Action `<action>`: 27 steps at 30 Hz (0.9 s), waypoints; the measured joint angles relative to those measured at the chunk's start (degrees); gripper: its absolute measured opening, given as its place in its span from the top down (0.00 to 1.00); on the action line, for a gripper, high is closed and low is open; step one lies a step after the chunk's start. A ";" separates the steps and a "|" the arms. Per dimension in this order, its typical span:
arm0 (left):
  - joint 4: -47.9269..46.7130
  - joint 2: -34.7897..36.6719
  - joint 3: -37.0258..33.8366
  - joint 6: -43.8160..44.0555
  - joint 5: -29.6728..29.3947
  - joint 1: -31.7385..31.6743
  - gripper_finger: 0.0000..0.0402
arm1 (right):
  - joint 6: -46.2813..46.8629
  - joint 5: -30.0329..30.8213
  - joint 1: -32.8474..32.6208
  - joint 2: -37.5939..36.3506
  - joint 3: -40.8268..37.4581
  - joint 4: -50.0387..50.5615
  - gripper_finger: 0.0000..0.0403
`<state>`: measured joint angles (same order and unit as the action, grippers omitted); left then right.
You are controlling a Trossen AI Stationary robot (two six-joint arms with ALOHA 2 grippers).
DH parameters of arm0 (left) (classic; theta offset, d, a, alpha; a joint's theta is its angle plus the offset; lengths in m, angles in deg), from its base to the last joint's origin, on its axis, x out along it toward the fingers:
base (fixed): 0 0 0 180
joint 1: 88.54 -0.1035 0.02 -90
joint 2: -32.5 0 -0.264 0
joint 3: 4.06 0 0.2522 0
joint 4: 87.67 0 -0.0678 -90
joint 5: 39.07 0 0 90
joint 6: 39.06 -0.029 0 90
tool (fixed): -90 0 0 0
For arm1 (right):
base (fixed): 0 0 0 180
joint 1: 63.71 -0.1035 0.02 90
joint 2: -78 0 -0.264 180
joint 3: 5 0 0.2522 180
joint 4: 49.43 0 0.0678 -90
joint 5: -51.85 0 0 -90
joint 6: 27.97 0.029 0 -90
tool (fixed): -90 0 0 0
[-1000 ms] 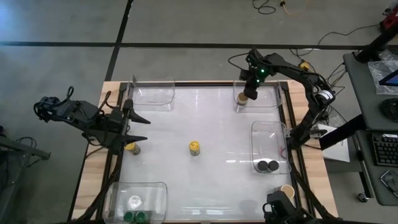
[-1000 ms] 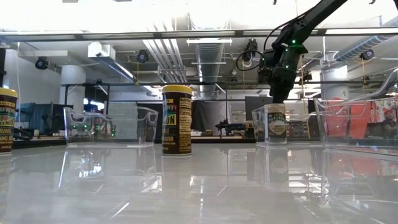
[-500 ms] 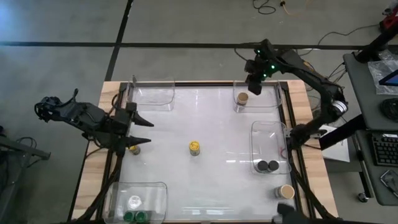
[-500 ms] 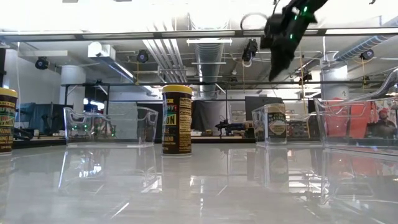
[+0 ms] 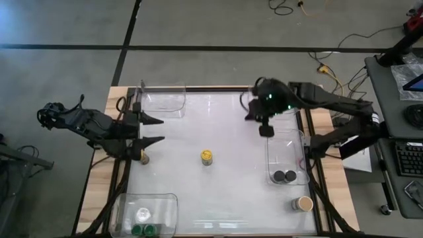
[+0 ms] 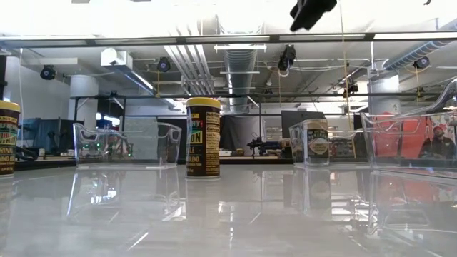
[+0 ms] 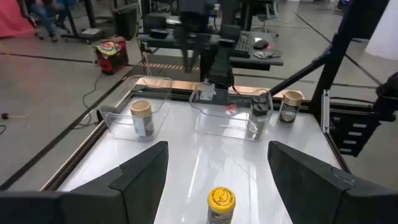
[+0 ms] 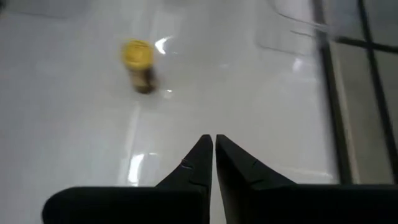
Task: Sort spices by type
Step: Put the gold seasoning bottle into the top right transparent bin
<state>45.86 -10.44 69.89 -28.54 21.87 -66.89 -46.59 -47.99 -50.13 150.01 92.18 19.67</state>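
My right gripper (image 5: 266, 131) hangs shut high over the table's far right part; its wrist view (image 8: 213, 142) looks down on the yellow-lidded jar (image 8: 138, 57) standing mid-table (image 5: 207, 157). A tan-lidded jar (image 7: 142, 118) stands in the far right clear tray (image 7: 155, 80); in the high view my arm hides it. My left gripper (image 5: 162, 130) is open at the left edge, just beyond a second yellow-lidded jar (image 5: 142, 157). Two black-lidded jars (image 5: 285, 176) stand in the right tray, green-lidded ones (image 5: 145, 229) in the near left tray. Another tan-lidded jar (image 5: 305, 203) stands outside the trays, near right.
A clear tray (image 5: 162, 99) sits at the far left corner with nothing showing in it. A pale-lidded jar (image 5: 143, 214) shares the near left tray. Bare white tabletop lies around the middle jar. A raised dark frame (image 5: 309, 132) borders the table; people sit in the room beyond.
My right gripper has risen from just above the tan-lidded jar in the far right tray, climbing to the top of the low view, and swung toward the table's near side and middle. The tan jar stays standing in its tray.
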 joint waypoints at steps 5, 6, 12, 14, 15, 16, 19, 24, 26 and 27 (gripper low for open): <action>-0.01 -0.22 0.00 -0.13 0.02 0.02 0.35 | 6.33 3.54 -10.04 0.05 0.00 -0.29 0.90; -0.02 -0.38 0.00 -0.19 0.02 0.02 0.35 | 7.47 4.63 -12.18 0.09 0.00 -0.29 0.88; -0.20 -0.44 0.00 -1.09 1.53 0.02 0.35 | 13.92 12.36 -26.15 0.49 0.00 -0.36 0.70; -0.34 -0.68 0.00 -1.27 1.53 0.04 0.35 | 17.33 15.21 -30.42 1.01 -0.01 -0.59 0.64; -0.33 -0.78 0.00 -1.59 1.55 0.07 0.35 | 19.08 16.46 -32.48 1.30 -0.01 -0.90 0.60; -0.33 -0.97 0.00 -2.07 1.55 0.07 0.35 | 20.79 17.59 -34.37 1.68 -0.01 -1.01 0.57; -0.01 -2.01 0.00 -3.30 1.60 0.07 0.35 | 26.68 20.49 -39.35 3.70 -0.01 -1.78 0.49; 2.22 -4.29 0.00 -6.94 4.62 0.06 0.35 | 37.89 22.04 -44.98 9.29 3.43 -1.09 0.38; 4.34 -5.35 0.00 -8.76 4.72 0.07 0.35 | 41.76 22.11 -46.48 12.07 6.72 0.89 0.35; 5.29 -5.76 0.00 -9.47 4.73 0.07 0.35 | 43.54 22.12 -47.03 13.72 8.88 2.25 0.34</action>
<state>51.15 -16.20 69.89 -38.01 26.60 -66.83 -3.06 -25.87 -97.16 163.73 101.06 21.91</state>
